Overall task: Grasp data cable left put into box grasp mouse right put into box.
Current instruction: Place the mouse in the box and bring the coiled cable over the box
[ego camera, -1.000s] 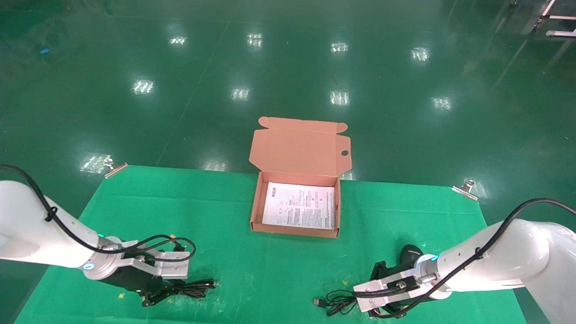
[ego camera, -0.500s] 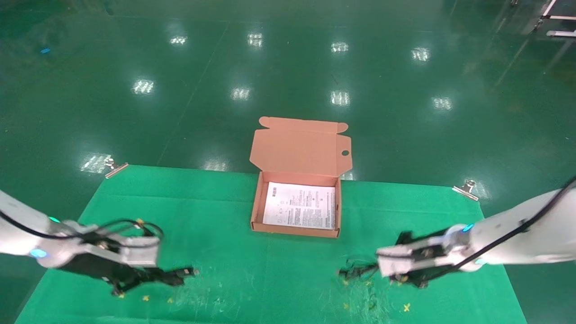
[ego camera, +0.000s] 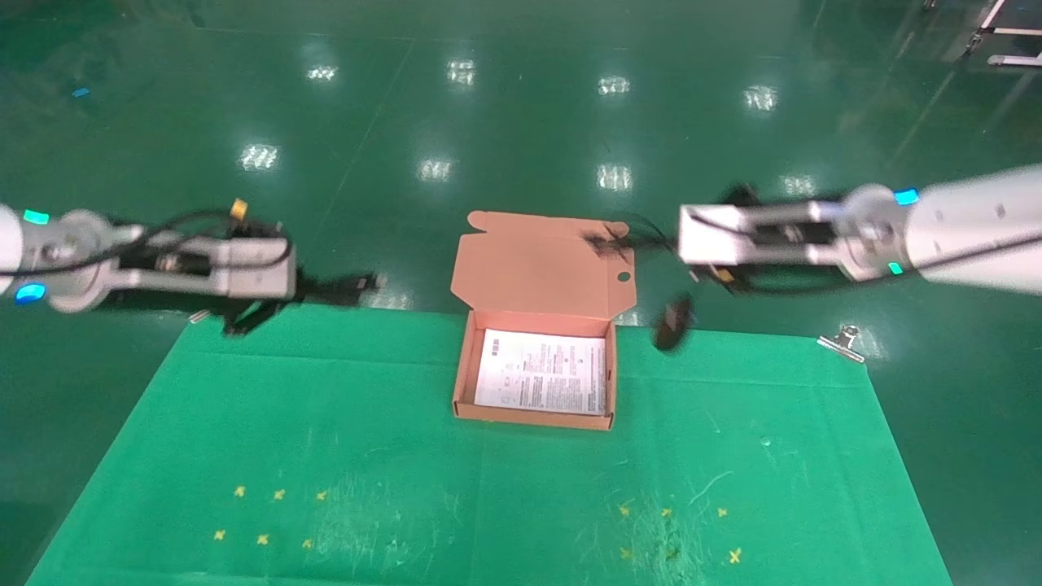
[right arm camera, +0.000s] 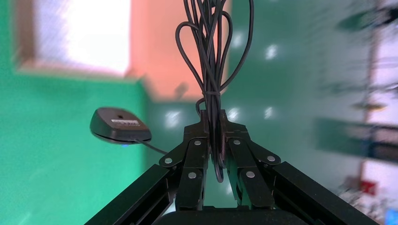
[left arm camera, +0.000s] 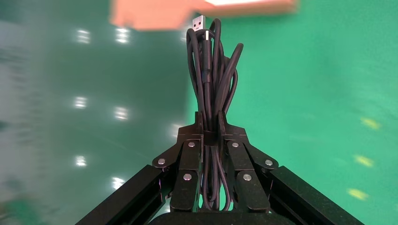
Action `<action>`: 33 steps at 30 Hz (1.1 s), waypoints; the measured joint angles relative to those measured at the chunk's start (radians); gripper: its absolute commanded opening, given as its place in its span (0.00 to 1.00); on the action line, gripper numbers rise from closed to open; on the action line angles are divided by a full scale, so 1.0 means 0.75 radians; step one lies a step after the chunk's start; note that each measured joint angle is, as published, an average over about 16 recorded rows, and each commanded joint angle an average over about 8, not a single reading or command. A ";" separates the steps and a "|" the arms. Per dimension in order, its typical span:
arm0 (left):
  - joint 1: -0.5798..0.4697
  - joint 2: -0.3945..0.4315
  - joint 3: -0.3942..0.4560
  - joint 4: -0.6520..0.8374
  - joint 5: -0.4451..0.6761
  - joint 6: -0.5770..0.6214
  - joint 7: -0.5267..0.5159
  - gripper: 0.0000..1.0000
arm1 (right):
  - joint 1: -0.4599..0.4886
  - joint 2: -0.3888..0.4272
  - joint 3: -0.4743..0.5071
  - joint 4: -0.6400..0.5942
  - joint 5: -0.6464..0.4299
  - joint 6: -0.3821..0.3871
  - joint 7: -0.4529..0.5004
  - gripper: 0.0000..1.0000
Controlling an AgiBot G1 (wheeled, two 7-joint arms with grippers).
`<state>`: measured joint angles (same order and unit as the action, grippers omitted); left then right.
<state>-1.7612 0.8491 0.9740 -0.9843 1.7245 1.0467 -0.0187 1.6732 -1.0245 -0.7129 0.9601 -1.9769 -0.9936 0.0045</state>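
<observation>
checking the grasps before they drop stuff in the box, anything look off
Yes: the right gripper is shut on the mouse's cord bundle, not its body, so the mouse dangles beside the box. The left gripper holds the data cable fine.

Both arms are white and smooth, with round joints that carry small cyan lights. A thin black cable runs along the outside of each arm. Near each wrist sits a grey metal block. On the left one there is a small yellow connector. The left gripper [left arm camera: 210, 123] and the right gripper [right arm camera: 215, 123] are black, with flat linked bars that narrow toward the fingers [left arm camera: 226, 133]. Round silver screws mark each pivot of the bars.
</observation>
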 measured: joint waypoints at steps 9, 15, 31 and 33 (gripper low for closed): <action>-0.064 0.105 -0.026 -0.003 0.062 -0.154 -0.010 0.00 | 0.143 -0.179 0.042 -0.162 0.066 0.112 -0.097 0.00; -0.095 0.183 -0.029 0.043 0.097 -0.233 0.021 0.00 | 0.224 -0.283 0.063 -0.304 0.117 0.160 -0.187 0.00; -0.092 0.234 -0.019 0.095 0.130 -0.285 0.049 0.00 | 0.270 -0.347 0.084 -0.471 0.185 0.167 -0.297 0.00; -0.078 0.225 -0.011 0.088 0.137 -0.275 0.039 0.00 | 0.257 -0.343 0.081 -0.471 0.183 0.163 -0.292 0.00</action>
<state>-1.8200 1.0181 0.9656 -0.9184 1.8270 0.8407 0.0106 1.8659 -1.2821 -0.6520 0.6064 -1.8394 -0.8716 -0.2144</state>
